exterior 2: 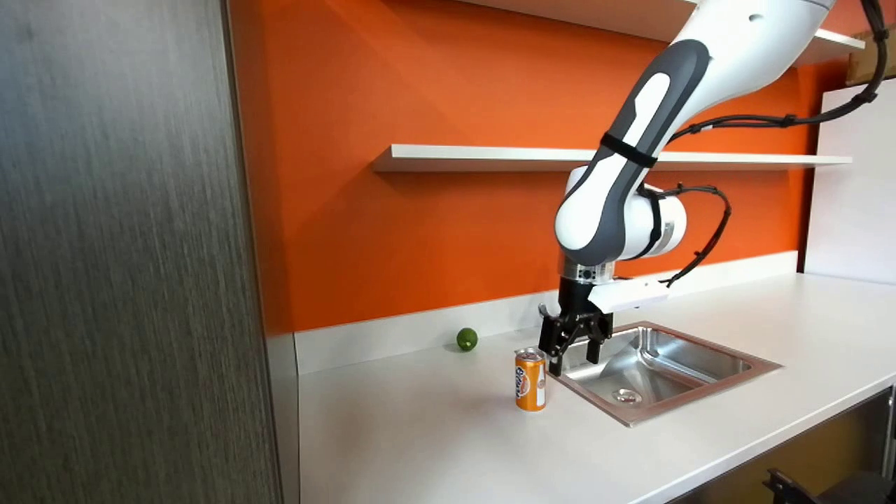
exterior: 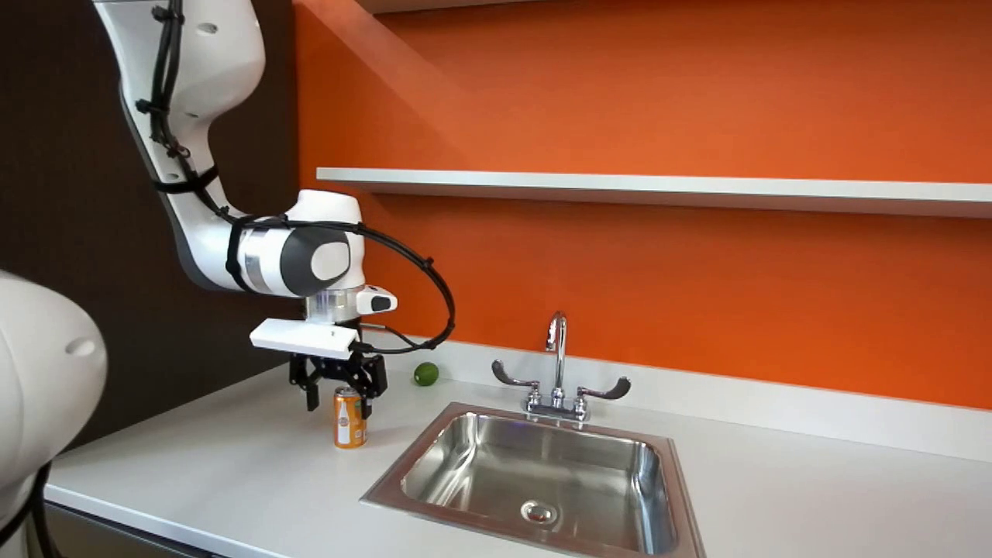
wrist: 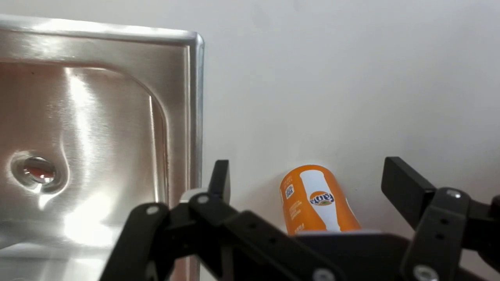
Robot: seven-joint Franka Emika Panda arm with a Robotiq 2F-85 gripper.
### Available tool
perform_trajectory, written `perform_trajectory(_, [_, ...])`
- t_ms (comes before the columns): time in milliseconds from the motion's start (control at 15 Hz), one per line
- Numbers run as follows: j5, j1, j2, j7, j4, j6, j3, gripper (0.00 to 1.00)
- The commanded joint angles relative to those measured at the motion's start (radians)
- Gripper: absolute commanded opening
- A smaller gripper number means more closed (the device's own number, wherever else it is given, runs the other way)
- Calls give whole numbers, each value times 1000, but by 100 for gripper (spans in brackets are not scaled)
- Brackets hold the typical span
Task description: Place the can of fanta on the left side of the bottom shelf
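The can of fanta (exterior: 350, 425) is a small orange can with a white bottle print. It stands upright on the counter left of the sink, as also seen in an exterior view (exterior 2: 530, 385). My gripper (exterior: 339, 403) points down at the can; one finger overlaps the can's upper right edge. In an exterior view the gripper (exterior 2: 574, 360) shows right of the can with a gap. In the wrist view the can (wrist: 316, 203) appears between the two open fingers (wrist: 306, 175), touching neither; its top is hidden. The bottom shelf (exterior: 651, 184) is the pale board on the orange wall, also seen here (exterior 2: 490, 158).
The steel sink (exterior: 425, 446) is set into the white counter (exterior: 194, 473), right of the can. The faucet (exterior: 558, 356) stands behind it. A small green ball (exterior: 426, 373) lies near the backsplash. A higher shelf (exterior 2: 595, 17) is above. A dark panel (exterior 2: 126, 252) bounds the left side.
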Motion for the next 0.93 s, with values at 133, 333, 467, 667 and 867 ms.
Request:
perform_trajectory(133, [5, -1, 111, 19, 70, 35, 34, 100])
perform_trajectory(333, [20, -3, 151, 4, 94, 37, 47, 100])
perform_trajectory(467, [29, -5, 172, -3, 107, 38, 58, 100])
perform_trajectory(667, [30, -8, 196, 4, 123, 49, 68, 100])
perform_trajectory(867, [29, -11, 211, 8, 130, 68, 70, 100])
